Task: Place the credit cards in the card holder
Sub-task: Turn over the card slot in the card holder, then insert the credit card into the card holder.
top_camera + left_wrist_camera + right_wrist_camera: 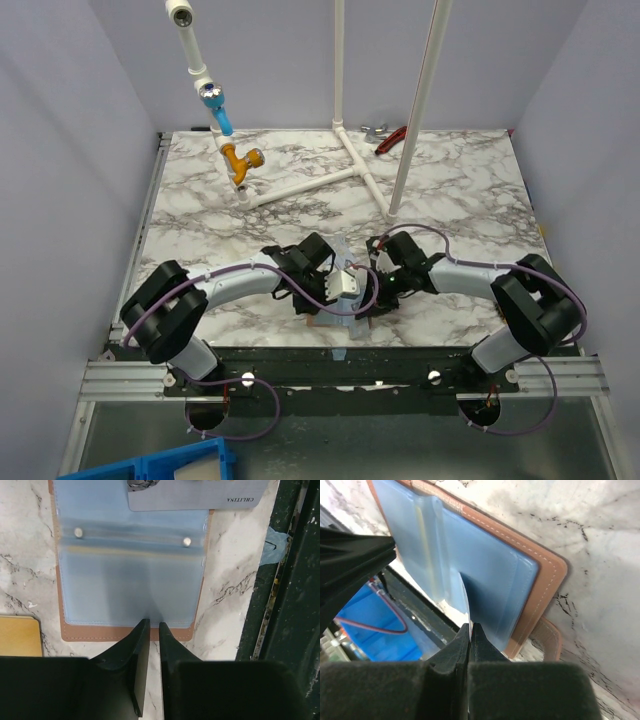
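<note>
Just beyond left claw (154,626), card holder (131,582)

The table (200,200) has a white marble pattern with grey veins. On its far part stands a frame of white pipes (345,170), which carries an orange fitting (243,160) and a blue fitting (222,120) on the left. A red-handled tool (391,139) lies near the far edge. A blue bin (165,465) sits below the table, near left. A piece of blue tape (274,547) sticks on the table's near edge.

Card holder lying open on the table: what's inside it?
Cloudy blue plastic sleeves fill the brown card holder, with two metal studs. A grey card lies across one end. Whether any card sits inside the sleeves cannot be seen.
</note>
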You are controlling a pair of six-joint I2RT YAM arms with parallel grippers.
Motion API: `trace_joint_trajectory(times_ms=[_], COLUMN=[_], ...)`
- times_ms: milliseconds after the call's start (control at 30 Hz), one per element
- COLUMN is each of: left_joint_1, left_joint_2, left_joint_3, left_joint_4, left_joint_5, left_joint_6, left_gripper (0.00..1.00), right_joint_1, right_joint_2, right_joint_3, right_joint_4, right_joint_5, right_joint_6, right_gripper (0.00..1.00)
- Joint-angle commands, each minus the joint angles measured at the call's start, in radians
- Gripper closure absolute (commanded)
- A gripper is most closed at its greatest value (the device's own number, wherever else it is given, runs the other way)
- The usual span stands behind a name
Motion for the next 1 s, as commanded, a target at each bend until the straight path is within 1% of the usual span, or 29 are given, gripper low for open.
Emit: trace_joint_trajectory(times_ms=[0, 100, 167, 367, 467, 600, 700, 867, 967], left_joint_1=[-0.009, -0.011, -0.012, -0.013, -0.010, 0.005, 0.005, -0.006, -0.042], left_joint_2=[0.015, 0.032, 0.058, 0.084, 0.072, 0.022, -0.013, -0.034, -0.031], left_joint_3=[0.029, 0.044, 0.081, 0.187, 0.201, 0.173, 0.132, 0.090, 0.046], left_joint_4=[-0.035, -0.036, -0.049, -0.104, -0.143, -0.188, -0.184, -0.145, -0.108], left_joint_5=[0.035, 0.054, 0.054, 0.069, 0.070, 0.057, -0.015, -0.117, -0.218], left_joint_6=[-0.063, -0.083, -0.090, -0.096, -0.064, 0.044, 0.122, 0.161, 0.186], left_gripper=[0.86, 0.86, 0.86, 0.87, 0.86, 0.84, 0.84, 0.83, 0.83], right_joint_1=[0.034, 0.033, 0.032, 0.021, 0.010, 0.007, 0.008, 0.009, 0.011], right_joint_2=[-0.012, -0.014, -0.015, -0.018, -0.030, -0.035, -0.058, -0.097, -0.096], right_joint_3=[0.032, 0.083, 0.113, 0.155, 0.146, 0.153, 0.149, 0.061, 0.029], right_joint_4=[-0.106, -0.177, -0.189, -0.201, -0.190, -0.164, -0.112, 0.048, 0.082], right_joint_5=[0.272, 0.413, 0.470, 0.506, 0.504, 0.448, 0.362, 0.220, 0.166], right_joint_6=[-0.041, -0.069, -0.073, -0.085, -0.087, -0.073, -0.049, 0.030, 0.027], right_gripper=[0.99, 0.99, 0.99, 0.99, 0.99, 0.99, 0.99, 0.99, 0.99])
